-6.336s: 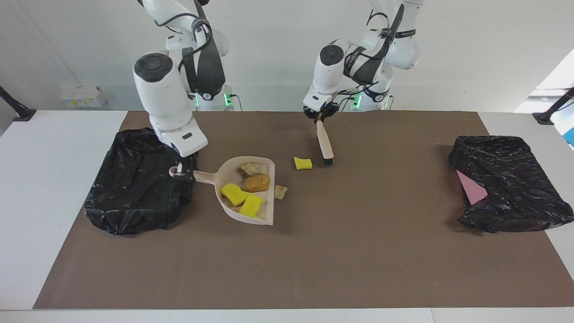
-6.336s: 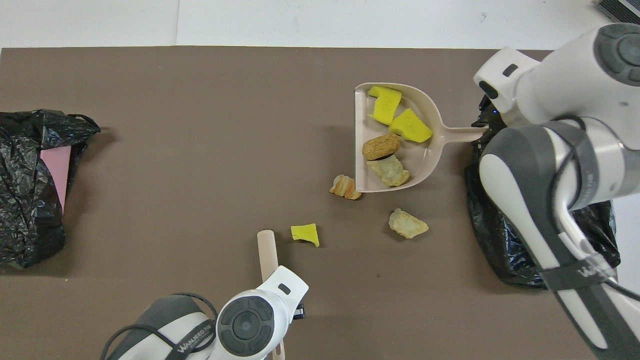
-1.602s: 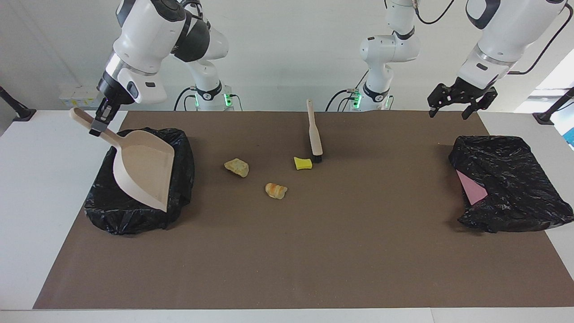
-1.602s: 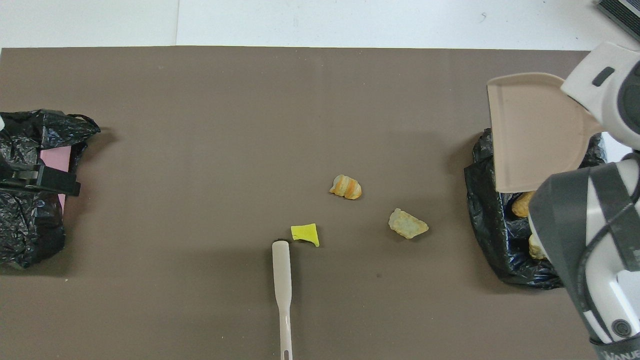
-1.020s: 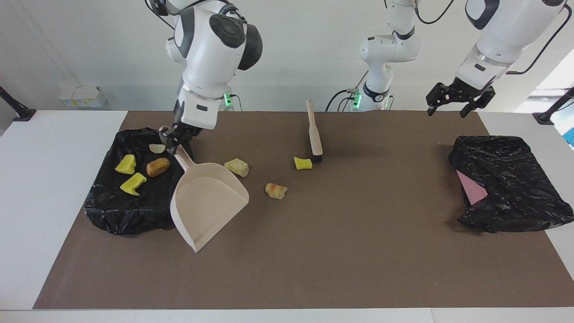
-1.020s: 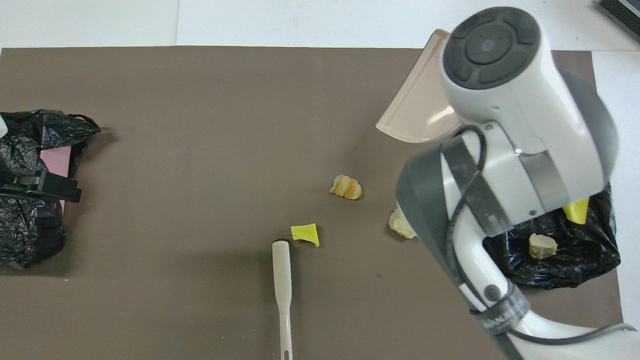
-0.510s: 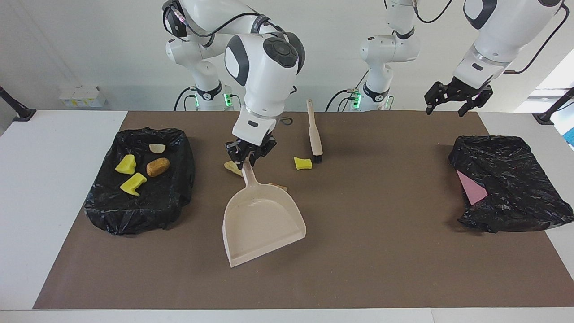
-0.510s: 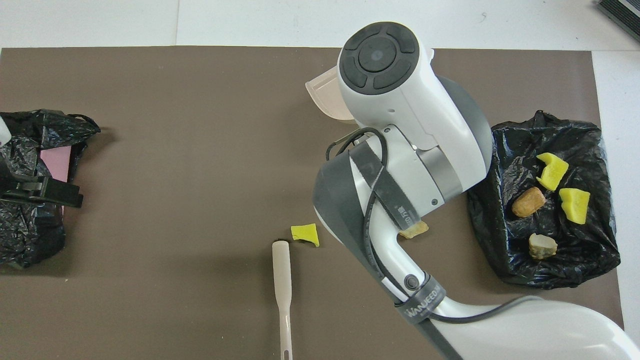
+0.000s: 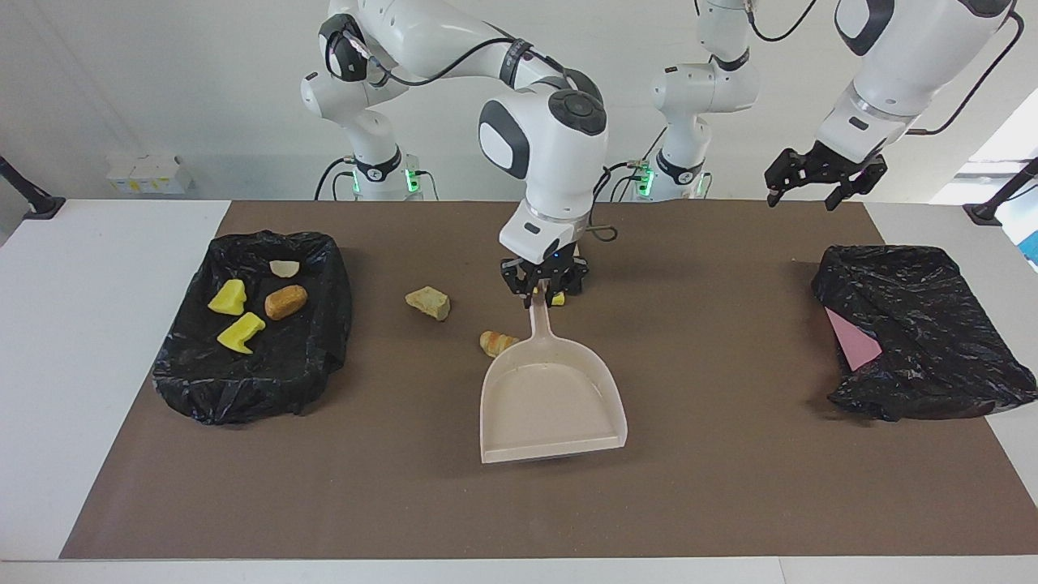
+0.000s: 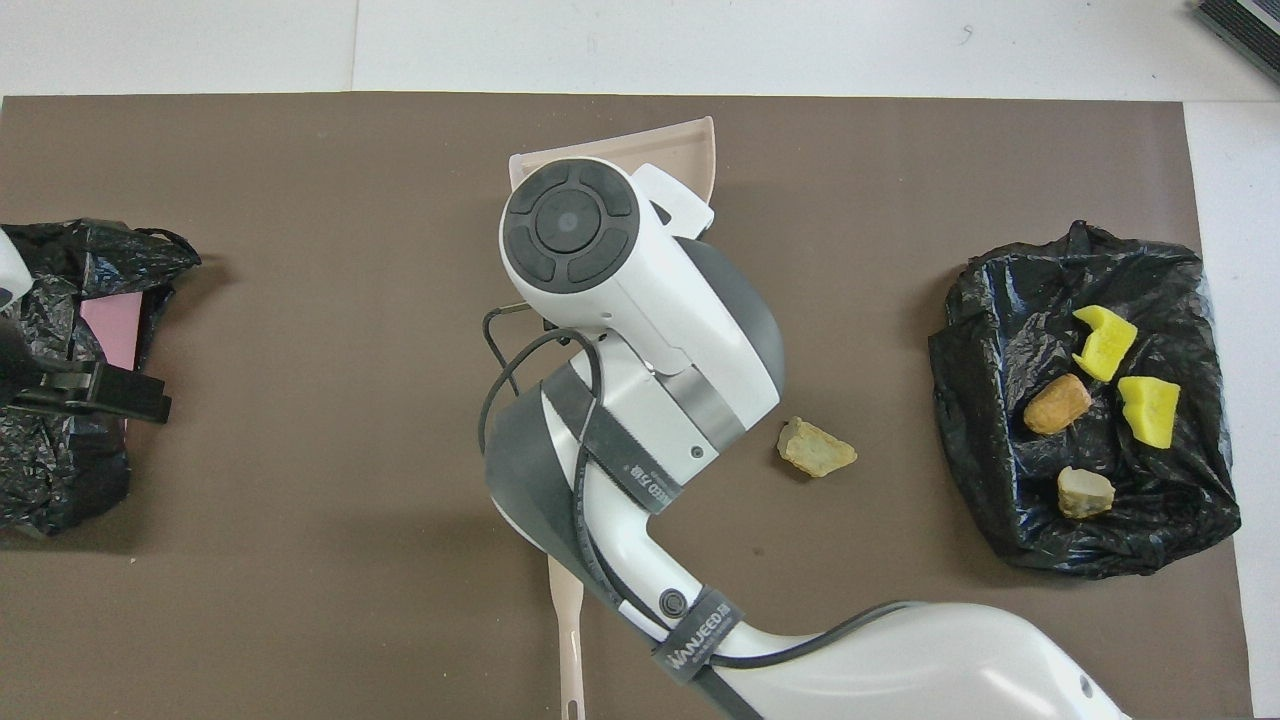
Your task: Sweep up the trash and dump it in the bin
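Observation:
My right gripper (image 9: 542, 294) is shut on the handle of the empty beige dustpan (image 9: 551, 397), high over the middle of the mat with its mouth pointing away from the robots. A bread-like roll (image 9: 496, 343) lies beside the pan. A beige lump (image 9: 428, 302) (image 10: 817, 447) sits toward the bin. A yellow sponge bit (image 9: 558, 299) peeks out by the gripper. The black-bagged bin (image 9: 251, 373) (image 10: 1000, 330) at the right arm's end holds several trash pieces (image 9: 241, 332). My left gripper (image 9: 803, 195) hangs open and empty in the air.
A second black bag (image 9: 924, 324) with a flat pink sheet (image 9: 851, 341) lies at the left arm's end. The brush is mostly covered by my right arm; only its handle end (image 10: 568, 640) shows in the overhead view.
My right arm swung the empty dustpan from beside the bin to the middle of the mat, turning its mouth away from the robots. The left gripper rose and opened.

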{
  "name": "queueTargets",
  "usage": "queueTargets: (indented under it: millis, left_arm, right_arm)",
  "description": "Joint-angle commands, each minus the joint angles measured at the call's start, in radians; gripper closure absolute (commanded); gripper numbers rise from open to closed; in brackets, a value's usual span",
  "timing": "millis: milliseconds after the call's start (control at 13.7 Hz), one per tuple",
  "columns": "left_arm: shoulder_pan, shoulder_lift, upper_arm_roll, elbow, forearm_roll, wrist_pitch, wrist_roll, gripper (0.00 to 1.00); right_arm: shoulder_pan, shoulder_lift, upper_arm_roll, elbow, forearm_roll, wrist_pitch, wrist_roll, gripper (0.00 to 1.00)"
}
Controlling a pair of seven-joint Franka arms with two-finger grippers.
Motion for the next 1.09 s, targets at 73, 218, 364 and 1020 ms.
queueTargets:
  millis: [73, 218, 364, 1020]
  left_arm:
    - [-0.018, -0.032, 0.001, -0.058, 0.014, 0.033, 0.004, 0.00]
    - [-0.018, -0.033, 0.001, -0.072, 0.014, 0.046, 0.004, 0.00]
    - [-0.019, -0.033, 0.001, -0.072, 0.014, 0.046, 0.007, 0.00]
    - [-0.019, -0.018, 0.001, -0.070, 0.007, 0.065, 0.009, 0.00]
  right_arm:
    - [0.047, 0.085, -0.003, 0.035, 0.050, 0.087, 0.113, 1.00]
    - [0.042, 0.085, -0.003, 0.011, 0.117, 0.118, 0.115, 1.00]
    - [0.048, 0.085, -0.003, -0.018, 0.137, 0.155, 0.115, 1.00]
    - [0.048, 0.068, -0.003, -0.137, 0.154, 0.235, 0.126, 0.59]
